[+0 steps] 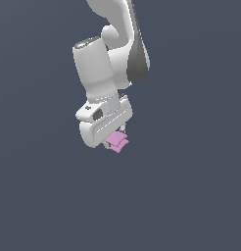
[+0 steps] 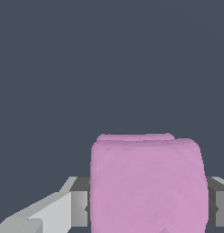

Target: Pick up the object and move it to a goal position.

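1. Close up, in the wrist view, the pink object (image 2: 148, 184) sits right between our fingers (image 2: 148, 207). A grey finger pad (image 2: 79, 202) shows on one side of it and another on the other side. Both pads look pressed against it, so we think our fingers are closed tight on the pink object.
2. In the exterior view, the object (image 1: 117, 141) pokes out just under the white gripper (image 1: 117, 138). It is thinner than the gripper. It looks smooth, like two thin plates one above the other, with corners.
3. We think the step now is carrying it to the goal. To do it well, we keep the squeeze the same and move slowly, with no jerks or quick turns. The smooth object could slip between the pads if we shake.
4. We cannot see any goal mark in either picture, so we cannot tell how far we have to go.
5. Farther out, all we see is plain dark grey-blue (image 1: 191, 206). We cannot tell where the desk is or if the object touches it. Nothing else is near the arm (image 1: 117, 29).
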`<state>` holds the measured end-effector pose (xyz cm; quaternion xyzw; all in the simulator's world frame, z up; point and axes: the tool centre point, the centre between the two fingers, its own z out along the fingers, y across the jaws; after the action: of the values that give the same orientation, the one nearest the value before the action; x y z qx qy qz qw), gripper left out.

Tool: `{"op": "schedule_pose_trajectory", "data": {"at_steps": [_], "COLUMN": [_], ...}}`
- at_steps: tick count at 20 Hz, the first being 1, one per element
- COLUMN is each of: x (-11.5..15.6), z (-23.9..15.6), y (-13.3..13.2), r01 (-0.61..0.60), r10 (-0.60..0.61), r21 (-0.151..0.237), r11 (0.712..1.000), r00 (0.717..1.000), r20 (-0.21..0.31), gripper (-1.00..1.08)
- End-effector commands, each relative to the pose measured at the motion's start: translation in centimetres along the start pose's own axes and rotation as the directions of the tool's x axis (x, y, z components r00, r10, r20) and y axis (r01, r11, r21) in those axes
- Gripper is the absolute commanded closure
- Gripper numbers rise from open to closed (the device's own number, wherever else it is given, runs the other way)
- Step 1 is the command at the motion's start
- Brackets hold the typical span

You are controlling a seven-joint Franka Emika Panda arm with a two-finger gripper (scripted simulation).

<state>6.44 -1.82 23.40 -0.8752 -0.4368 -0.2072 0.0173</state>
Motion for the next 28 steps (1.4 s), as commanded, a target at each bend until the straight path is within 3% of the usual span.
{"op": "schedule_pose_trajectory", "data": {"at_steps": [1,15,28], "x": [0.3,1.5,2.0], "z": [-1.3,-9.2,-18.5], "y": [1.0,6.6,12.5], "r01": [0.025,0.161,0.297], "r10": [-0.025,-0.169,-0.323], "r21": [-0.006,-0.053,-0.129], "r11": [1.000,0.985,0.946], "r00": [0.999,0.964,0.866], "r20": [-0.030,-0.204,-0.380], "gripper": [1.08,1.08,1.08]}}
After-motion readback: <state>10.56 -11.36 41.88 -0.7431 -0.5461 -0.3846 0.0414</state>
